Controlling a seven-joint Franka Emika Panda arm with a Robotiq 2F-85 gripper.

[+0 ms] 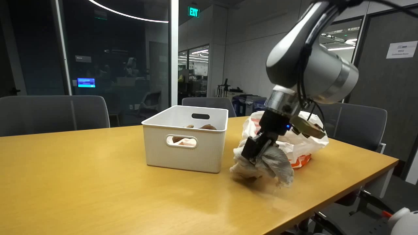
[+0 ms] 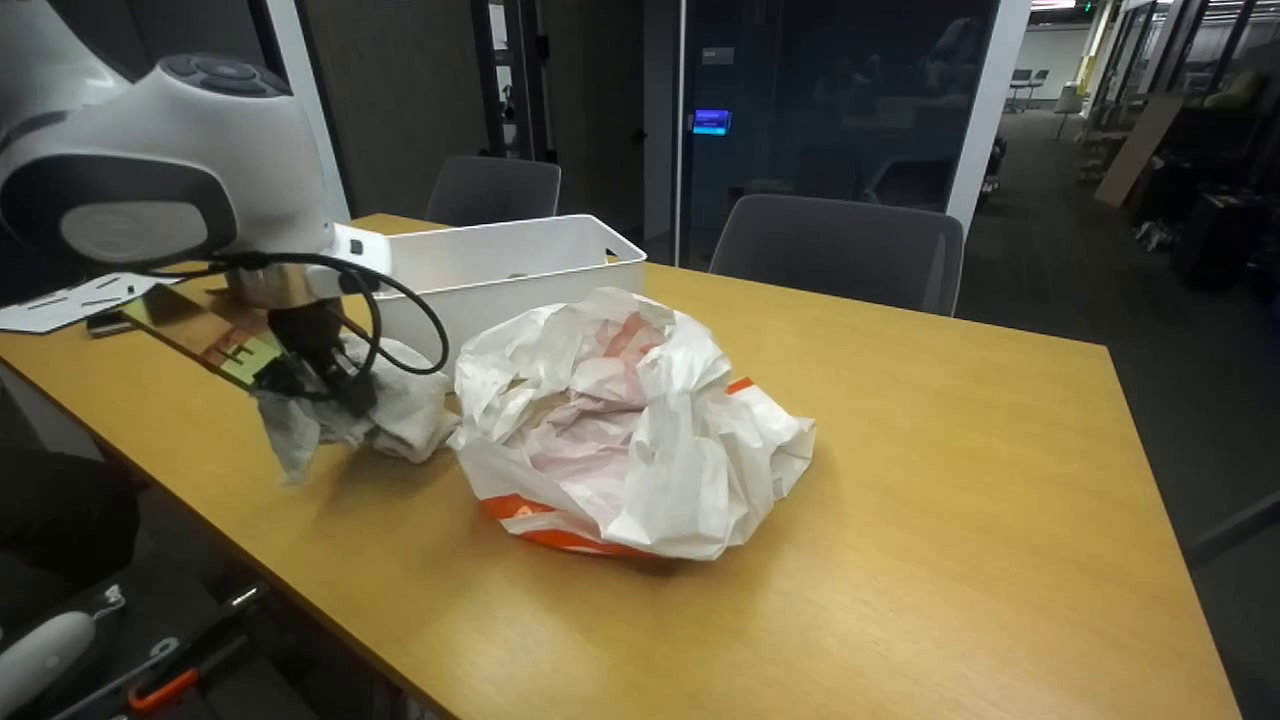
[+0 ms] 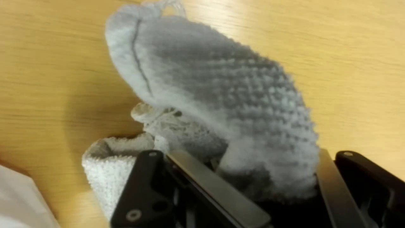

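Observation:
A light grey, waffle-textured cloth (image 3: 221, 76) with a stitched hem is bunched between the fingers of my gripper (image 3: 253, 177) in the wrist view. The fingertips themselves are buried in its folds. Tilted down over the table, the gripper (image 1: 256, 155) is shut on the cloth (image 1: 276, 163), whose ends droop on both sides. From an exterior view the cloth (image 2: 415, 415) hangs below the gripper (image 2: 330, 395), just left of a plastic bag. Whether its lowest folds touch the table, I cannot tell.
A white bin (image 1: 183, 153) with brown and pale items inside stands beside the gripper. A crumpled white and orange plastic bag (image 2: 640, 440) lies close by on the wooden table (image 2: 950, 500). Papers (image 2: 75, 300) lie at the far side. Chairs (image 1: 52, 114) surround the table.

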